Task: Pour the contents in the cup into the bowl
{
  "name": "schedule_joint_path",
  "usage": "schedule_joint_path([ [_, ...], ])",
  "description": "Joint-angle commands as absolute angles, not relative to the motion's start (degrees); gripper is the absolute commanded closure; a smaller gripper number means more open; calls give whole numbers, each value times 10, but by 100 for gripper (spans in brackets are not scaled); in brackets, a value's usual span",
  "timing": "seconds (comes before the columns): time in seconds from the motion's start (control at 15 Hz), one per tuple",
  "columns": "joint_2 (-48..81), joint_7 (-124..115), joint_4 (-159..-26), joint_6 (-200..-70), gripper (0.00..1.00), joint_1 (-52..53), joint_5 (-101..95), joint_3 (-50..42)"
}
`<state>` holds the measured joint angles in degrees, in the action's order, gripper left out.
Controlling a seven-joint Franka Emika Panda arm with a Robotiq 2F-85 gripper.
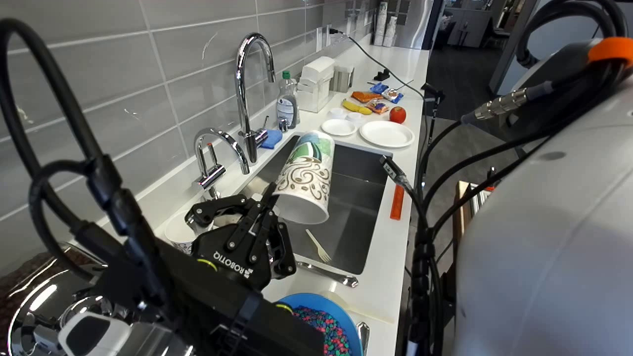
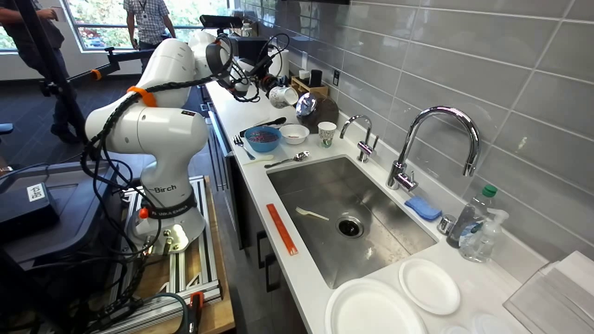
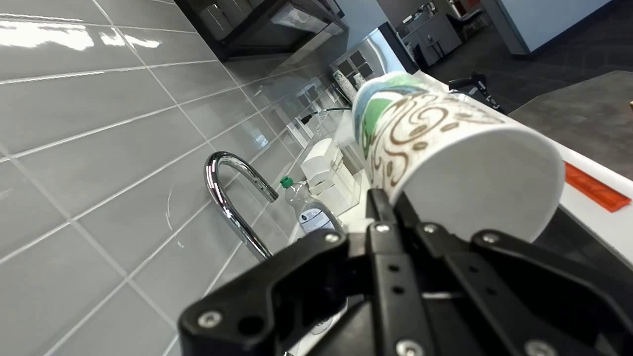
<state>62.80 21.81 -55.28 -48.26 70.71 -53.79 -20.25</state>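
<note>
Sink point(image 2: 332, 253) in both exterior views, from opposite directions; wrist view close to tilted cup point(image 3: 445, 158)

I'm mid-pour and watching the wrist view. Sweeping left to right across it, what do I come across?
Chrome faucet → green-capped bottle → tilted paper cup → orange-red strip along the counter's edge.

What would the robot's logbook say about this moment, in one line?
gripper: holding patterned cup by its rim | cup: aloft, tilted | blue bowl: coloured pieces inside | cup interior: no pieces visible
</note>
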Motion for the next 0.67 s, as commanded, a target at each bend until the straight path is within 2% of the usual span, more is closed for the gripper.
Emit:
schedule_joint_path([
  [0.0, 624, 236, -540, -494, 99, 684, -516, -192],
  [0.07, 612, 223, -539, -480, 99, 651, -547, -134],
  [0.6, 572, 202, -546, -489, 99, 557, -530, -43],
])
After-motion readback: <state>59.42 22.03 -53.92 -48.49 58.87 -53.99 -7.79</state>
